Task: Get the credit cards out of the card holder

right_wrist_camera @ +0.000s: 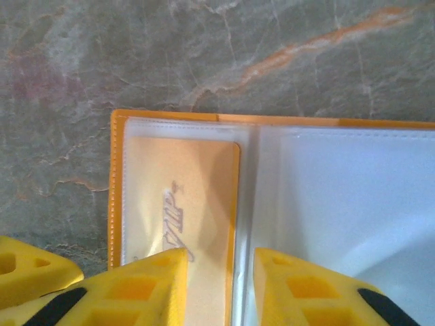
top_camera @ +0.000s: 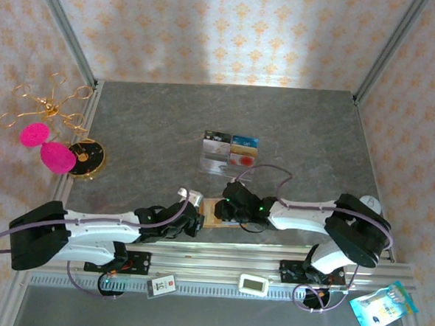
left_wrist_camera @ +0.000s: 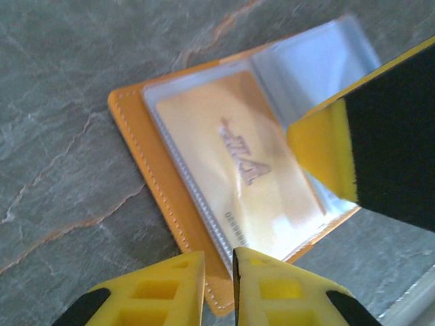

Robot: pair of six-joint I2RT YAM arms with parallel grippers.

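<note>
Orange card holder [top_camera: 213, 211] lies open on the grey table [top_camera: 146, 129] near its front edge, between both grippers. A gold credit card [left_wrist_camera: 231, 170] sits in its clear sleeve. The left gripper [left_wrist_camera: 217, 258] has its fingers almost together at the orange border. The right gripper [right_wrist_camera: 219, 263] has its fingers spread over the card's edge. Card-like rectangles [top_camera: 229, 153] lie farther back.
</note>
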